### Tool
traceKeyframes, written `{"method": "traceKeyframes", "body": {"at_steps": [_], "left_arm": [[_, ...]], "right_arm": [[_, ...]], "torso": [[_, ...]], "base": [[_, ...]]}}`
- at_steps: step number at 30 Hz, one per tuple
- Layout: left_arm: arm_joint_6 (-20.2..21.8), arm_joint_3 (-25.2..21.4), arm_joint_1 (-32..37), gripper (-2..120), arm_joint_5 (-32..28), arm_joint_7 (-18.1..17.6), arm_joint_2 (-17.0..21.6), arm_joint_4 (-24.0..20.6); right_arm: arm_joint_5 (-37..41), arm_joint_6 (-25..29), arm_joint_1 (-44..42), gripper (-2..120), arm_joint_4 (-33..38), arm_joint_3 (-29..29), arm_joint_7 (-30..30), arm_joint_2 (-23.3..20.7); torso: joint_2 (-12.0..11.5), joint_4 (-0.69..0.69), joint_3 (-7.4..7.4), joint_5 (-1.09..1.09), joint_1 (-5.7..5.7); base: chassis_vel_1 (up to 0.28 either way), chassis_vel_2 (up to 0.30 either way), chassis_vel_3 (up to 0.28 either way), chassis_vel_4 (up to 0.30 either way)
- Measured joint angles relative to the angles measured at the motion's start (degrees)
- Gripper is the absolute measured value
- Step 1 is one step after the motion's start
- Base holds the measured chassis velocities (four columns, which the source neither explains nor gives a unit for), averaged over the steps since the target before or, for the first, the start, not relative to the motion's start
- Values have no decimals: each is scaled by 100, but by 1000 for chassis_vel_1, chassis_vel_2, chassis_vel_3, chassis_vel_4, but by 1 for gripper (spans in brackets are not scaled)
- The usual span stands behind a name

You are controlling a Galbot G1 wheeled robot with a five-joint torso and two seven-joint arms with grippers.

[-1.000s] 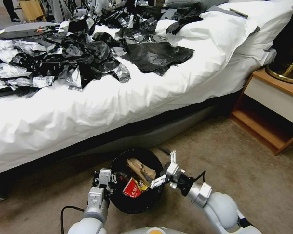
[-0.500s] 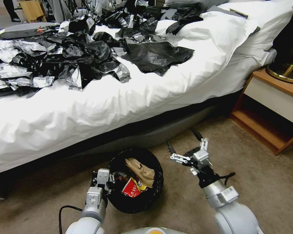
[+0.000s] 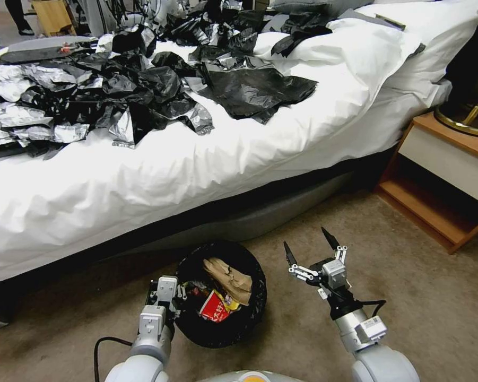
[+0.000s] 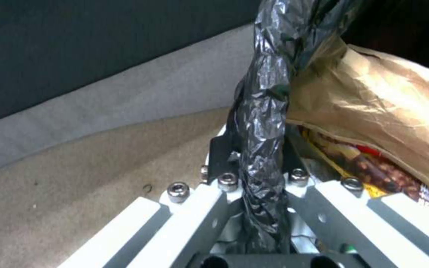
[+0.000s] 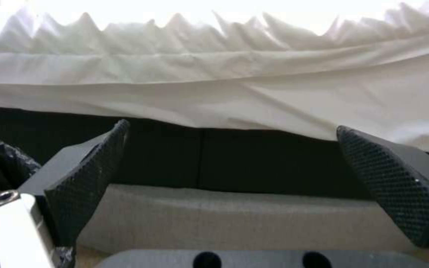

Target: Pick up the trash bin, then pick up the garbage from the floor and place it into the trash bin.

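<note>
The trash bin (image 3: 249,318), its black bag liner folded over the rim, hangs from my left gripper just in front of the bed. In it lie a brown paper bag (image 3: 231,278) and a red-white wrapper (image 3: 214,311) over a yellow one. My left gripper (image 3: 179,295) is shut on the bin's near-left rim; the left wrist view shows the black liner (image 4: 263,149) pinched between its fingers, with the paper bag (image 4: 388,108) and a snack wrapper (image 4: 368,169) beside it. My right gripper (image 3: 309,248) hangs open and empty to the right of the bin, with both pads (image 5: 88,182) spread wide.
A bed with a white sheet (image 3: 159,175) and many black plastic bags (image 3: 143,85) spans the back. A wooden nightstand (image 3: 440,175) stands at the right. Carpet (image 3: 424,297) lies bare right of the bin. The bed's dark base (image 5: 254,156) faces the right gripper.
My right gripper has moved from over the bin's right rim out to the right and slightly toward the bed, staying open. The bin and left gripper have not moved.
</note>
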Motion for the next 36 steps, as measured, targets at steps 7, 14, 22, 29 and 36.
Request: {"method": "traceKeyframes", "body": {"at_steps": [7,14,22,29,36], "left_arm": [[4,2,18,0,9,13,-22,-32],[-4,-10,22,0,16,2,-23,-44],[-20,-5,65,0,34,-11,-28,-93],[-36,-9,88,0,45,-16,-28,-109],[-39,-9,115,0,60,-24,-32,-171]], "right_arm": [[36,-29,66,100,-38,-20,-17,11],[31,-82,95,100,-31,-66,-16,33],[-19,-139,152,100,-9,-104,2,28],[-67,-151,120,100,-11,-169,3,13],[-106,-178,114,100,-22,-221,-3,13]], "torso": [[0,1,0,2,0],[0,1,0,3,0],[0,3,0,3,0],[0,2,0,3,0],[0,3,0,3,0]], "base": [[52,47,53,49],[89,111,97,80],[128,113,127,123],[123,118,119,127],[126,126,134,128]]}}
